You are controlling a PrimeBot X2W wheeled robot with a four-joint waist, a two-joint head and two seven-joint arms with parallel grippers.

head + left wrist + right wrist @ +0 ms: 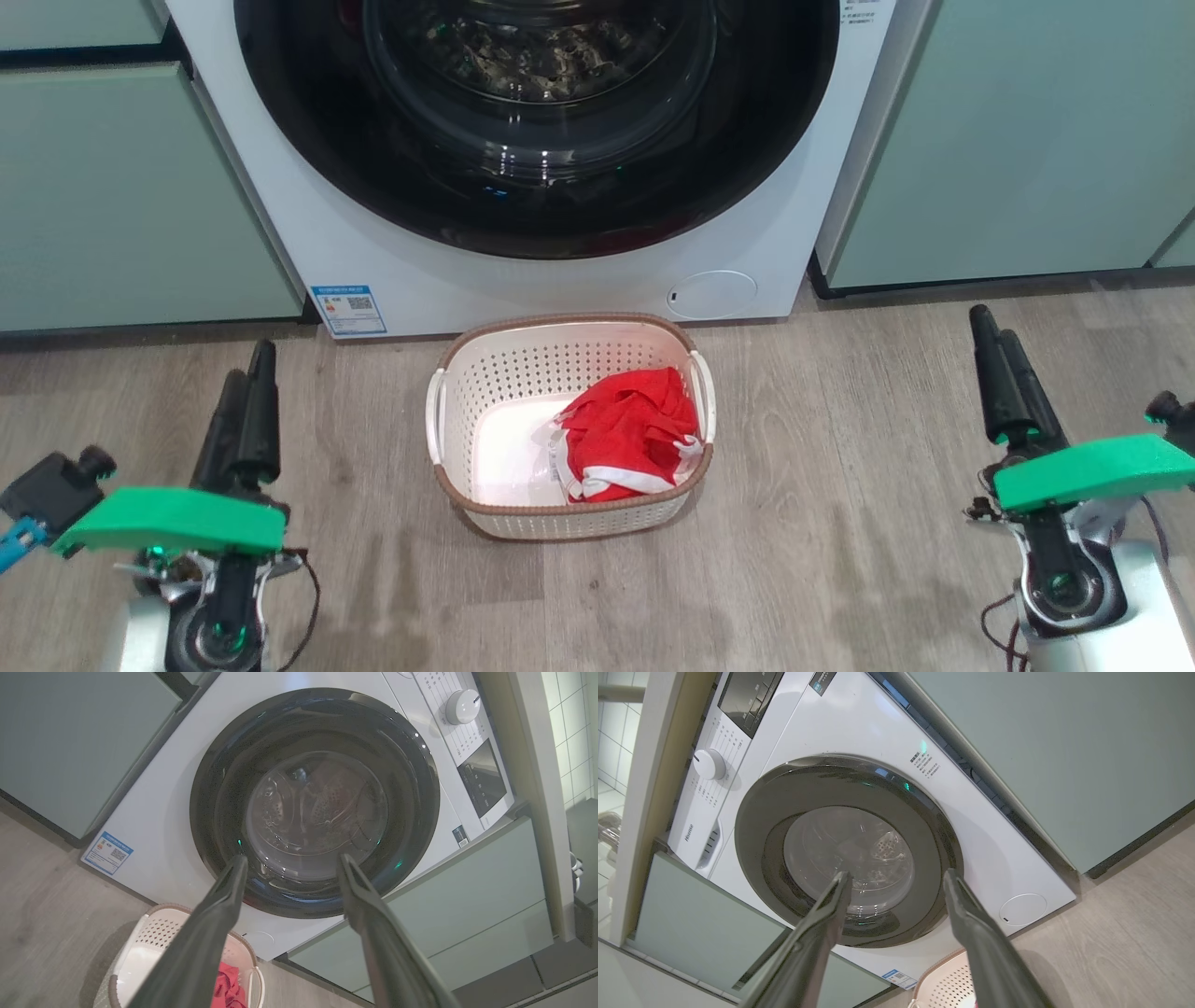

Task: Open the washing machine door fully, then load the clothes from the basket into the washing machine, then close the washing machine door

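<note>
ROBOT'S-EYE VIEWS: From the robot's head, the camera looks forward and steeply down, near enough to the washing machine (579, 289) that its upper half is cropped. The left claw (250, 369) and right claw (992, 327) frame the floor (840, 485) at either side. The left wrist camera, rolled to one side, looks almost level from the left at the washing machine door (315, 802); the right wrist camera does likewise from the right. All three share the door's lower rim and the basket (551, 369).
</note>
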